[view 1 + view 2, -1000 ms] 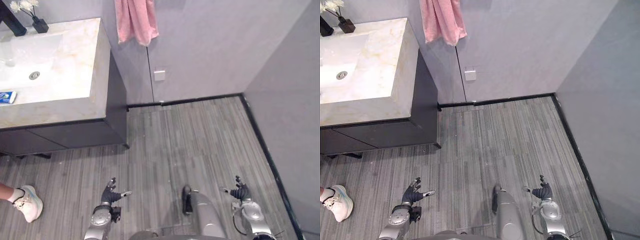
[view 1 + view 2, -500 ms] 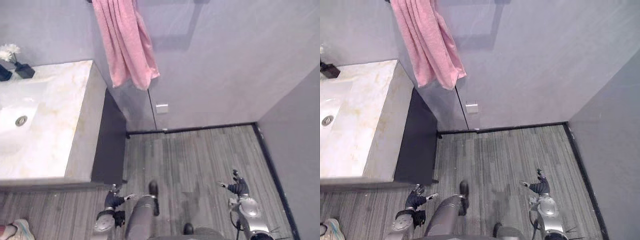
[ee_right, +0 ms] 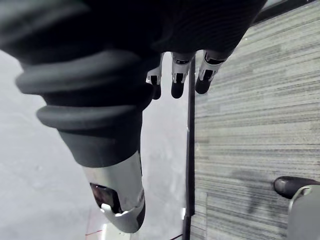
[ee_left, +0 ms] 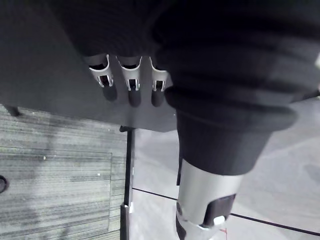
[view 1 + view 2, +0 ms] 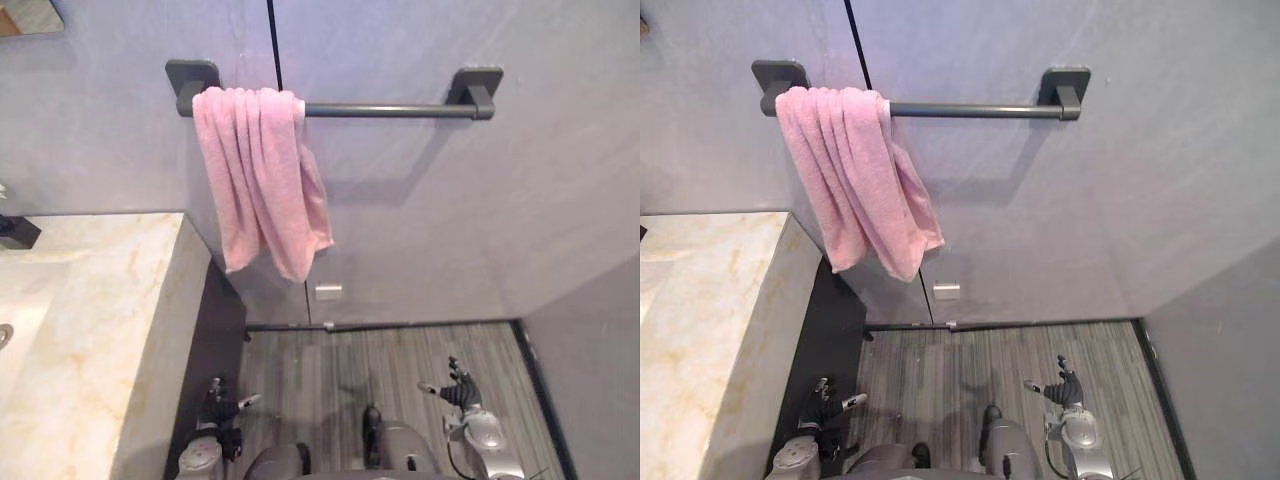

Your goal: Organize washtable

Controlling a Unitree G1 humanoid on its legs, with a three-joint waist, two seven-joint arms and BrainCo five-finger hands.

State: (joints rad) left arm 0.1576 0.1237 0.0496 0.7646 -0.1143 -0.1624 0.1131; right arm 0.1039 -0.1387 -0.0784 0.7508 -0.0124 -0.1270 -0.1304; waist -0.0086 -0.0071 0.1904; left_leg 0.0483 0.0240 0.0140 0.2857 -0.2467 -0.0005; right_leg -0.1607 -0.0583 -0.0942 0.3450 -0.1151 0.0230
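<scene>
Marble washtable (image 5: 100,330) at lower left; a pink towel (image 5: 262,180) hangs bunched on its rail (image 5: 390,110), upper centre. Our left hand (image 5: 220,400) and right hand (image 5: 456,382) hang relaxed and empty at the bottom, with nothing, we judge, in reach.

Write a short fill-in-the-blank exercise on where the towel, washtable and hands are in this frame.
The ____ towel is draped over the dark wall bar.
The towel sits at the bar's ____ end, beside the bracket.
The left hand and the right hand hang low above the floor, fingers relaxed, holding ____.
The marble washtable stands on the robot's ____ side.
Missing words: pink; left; nothing; left.
</scene>
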